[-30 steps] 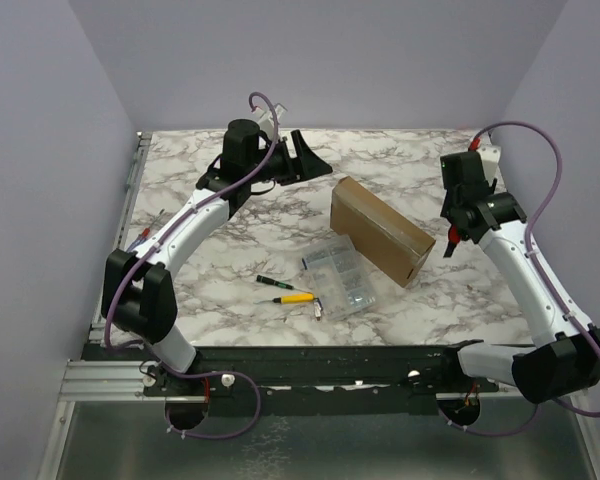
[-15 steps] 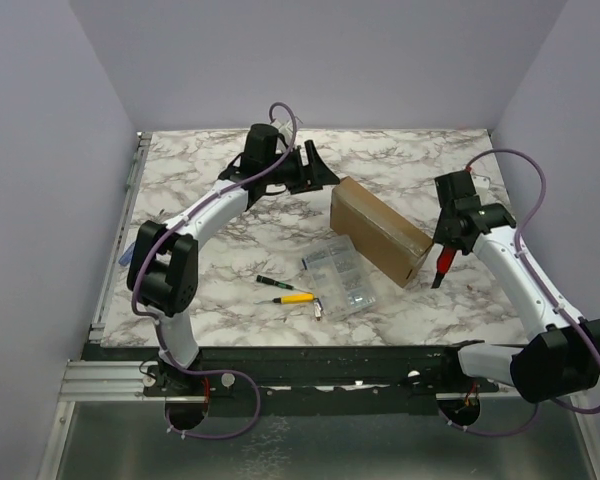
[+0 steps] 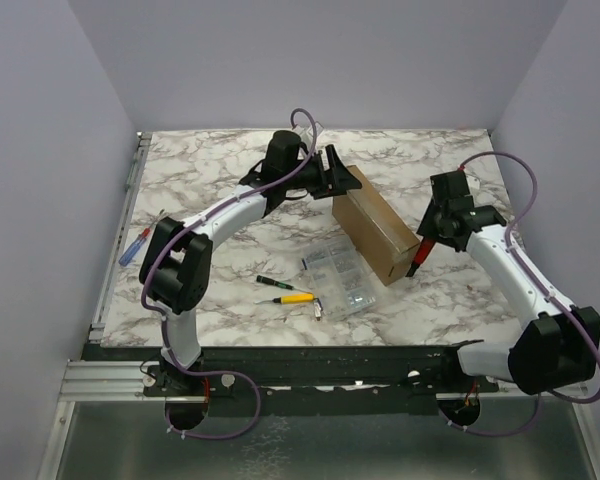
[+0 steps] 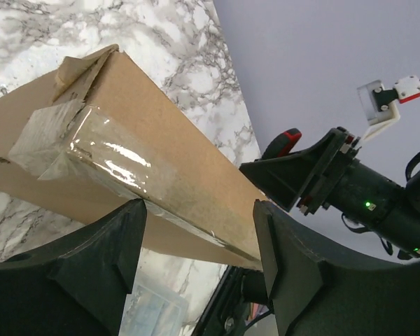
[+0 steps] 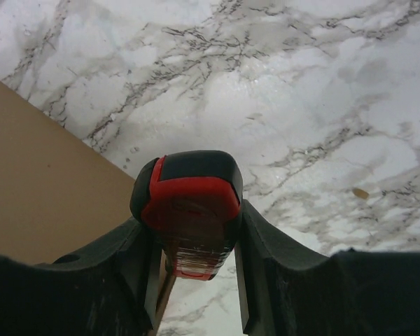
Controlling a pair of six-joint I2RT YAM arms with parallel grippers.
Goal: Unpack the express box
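Express box (image 3: 375, 225) lies closed and taped on the marble table (image 3: 195, 165), right of centre, with the clear case (image 3: 338, 278) just beside its near side. Left gripper (image 3: 338, 180) is spread wide, straddling the box's far taped end; right gripper (image 3: 423, 245) is clamped on a red-and-black tool (image 3: 414, 264) near the other end. Step reads as brace-and-slit: next, the left steadies the box while the tool finds the tape seam.
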